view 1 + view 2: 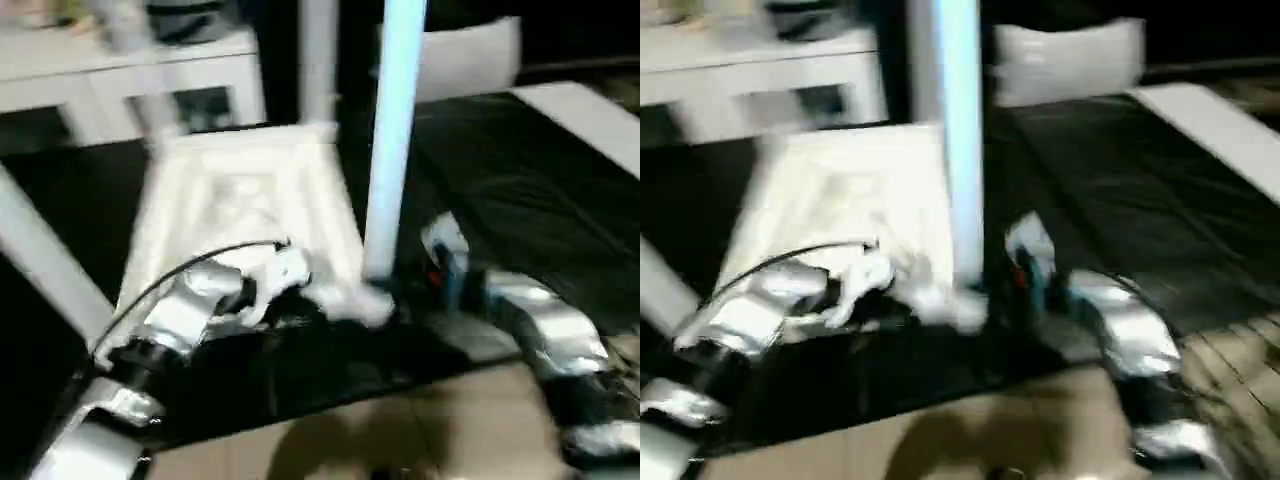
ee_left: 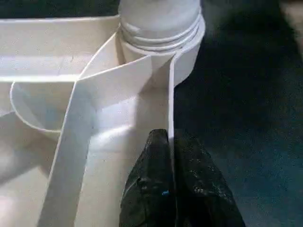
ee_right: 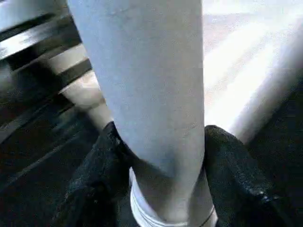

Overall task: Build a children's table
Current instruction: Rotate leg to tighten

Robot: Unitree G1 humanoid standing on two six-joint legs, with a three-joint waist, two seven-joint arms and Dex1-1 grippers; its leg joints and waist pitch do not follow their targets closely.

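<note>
Left wrist view: the left pincer [image 2: 171, 177] has its two black fingers closed on the thin side wall of the white plastic ribbed tabletop [image 2: 57, 71], just short of a round corner socket holding a leg's threaded end. Right wrist view: the right pincer [image 3: 163, 189] grips the long tapered white tubular leg [image 3: 147, 80] near its base, fingers pressed to either side. Left eye view: the tabletop lies underside up on the black surface [image 1: 520, 190], that leg upright at its near right corner. Open black surface extends to the right; a white cabinet [image 1: 130, 70] stands behind.
</note>
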